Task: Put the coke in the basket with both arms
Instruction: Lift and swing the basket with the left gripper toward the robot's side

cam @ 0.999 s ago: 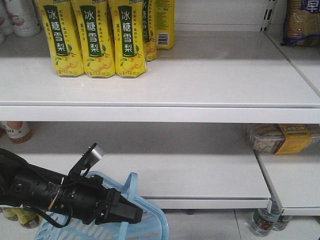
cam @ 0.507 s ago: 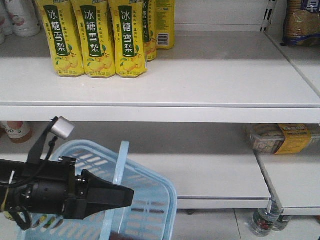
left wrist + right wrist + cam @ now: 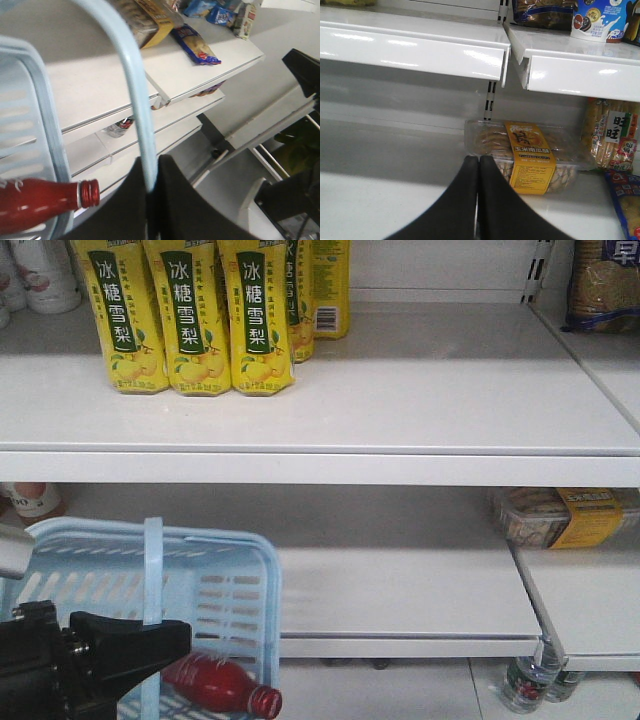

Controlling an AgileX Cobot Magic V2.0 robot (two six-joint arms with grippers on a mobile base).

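Front view: coke (image 3: 218, 686) lying flat in basket (image 3: 262, 562), cap rightward; left tool (image 3: 150, 185) pinching handle (image 3: 131, 85).

In the front view the basket (image 3: 215, 580) runs off the left and bottom edges, and the left gripper (image 3: 150, 645) covers part of its front. The coke (image 3: 215, 685) shows only partly through the open top, its base hidden. The left wrist view cuts the coke's body at the left edge.

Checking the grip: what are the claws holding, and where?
The left claw pinches the light blue slotted plastic basket's pale handle. The right claw is shut, holding nothing.
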